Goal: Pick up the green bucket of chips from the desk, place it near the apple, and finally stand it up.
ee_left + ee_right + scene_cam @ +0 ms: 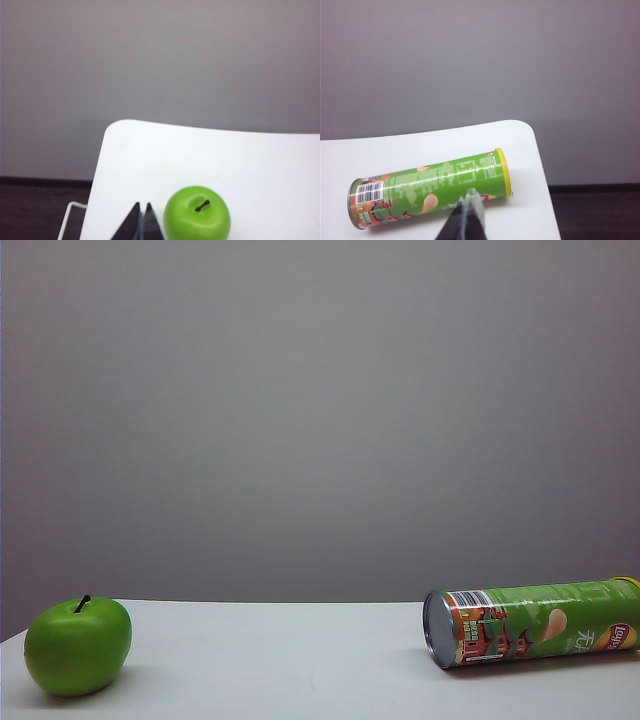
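Apple (78,646) first: it sits on the left side of the desk (290,660), round and shiny green, with its little dark stem up. The left gripper (141,222) hangs high on the near side, well short of it, fingers pressed together, holding nothing. Bare white desk fills the middle.

On the right lies the green bucket of chips (530,623), flat on its side, silver bottom toward the apple and yellow lid toward the right edge. It is well apart from the apple. The right gripper (468,212) waits over it on the near side, fingers together and empty.

What could go wrong? The can is round, so a push from one side could make it roll away. Fingers must spread wide first. Stood up crooked, it could tip over.
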{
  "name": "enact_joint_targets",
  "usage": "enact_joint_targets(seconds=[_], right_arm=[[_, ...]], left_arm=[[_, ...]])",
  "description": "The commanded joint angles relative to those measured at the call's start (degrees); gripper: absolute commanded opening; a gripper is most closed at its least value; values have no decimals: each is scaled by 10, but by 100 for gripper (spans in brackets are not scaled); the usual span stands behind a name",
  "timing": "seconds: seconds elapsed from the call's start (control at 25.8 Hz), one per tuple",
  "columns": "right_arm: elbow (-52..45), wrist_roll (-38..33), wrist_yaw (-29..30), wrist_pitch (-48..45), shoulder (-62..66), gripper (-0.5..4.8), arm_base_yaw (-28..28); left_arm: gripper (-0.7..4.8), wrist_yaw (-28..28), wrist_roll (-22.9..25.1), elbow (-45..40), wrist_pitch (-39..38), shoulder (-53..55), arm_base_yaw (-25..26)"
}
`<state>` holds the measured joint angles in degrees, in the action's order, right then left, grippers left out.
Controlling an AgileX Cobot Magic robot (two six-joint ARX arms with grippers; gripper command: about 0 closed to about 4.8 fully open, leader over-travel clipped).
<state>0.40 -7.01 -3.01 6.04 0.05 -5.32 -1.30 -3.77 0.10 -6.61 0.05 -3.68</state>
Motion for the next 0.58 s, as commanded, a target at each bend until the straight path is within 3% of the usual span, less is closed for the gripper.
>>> enact_joint_targets(seconds=[0.04,0.31,0.47,0.58], right_arm=[[-3,-9,0,-12,0,-1,0],[-3,-42,1,-11,0,-1,0],[-3,-110,3,-20,0,-1,0],[-3,-146,7,-50,0,-1,0]], left_arm=[[-5,-2,-1,3,26,0,0],[-4,-3,-9,3,32,0,0],[-5,-12,-94,13,64,0,0],[-5,-44,-104,40,92,3,0]])
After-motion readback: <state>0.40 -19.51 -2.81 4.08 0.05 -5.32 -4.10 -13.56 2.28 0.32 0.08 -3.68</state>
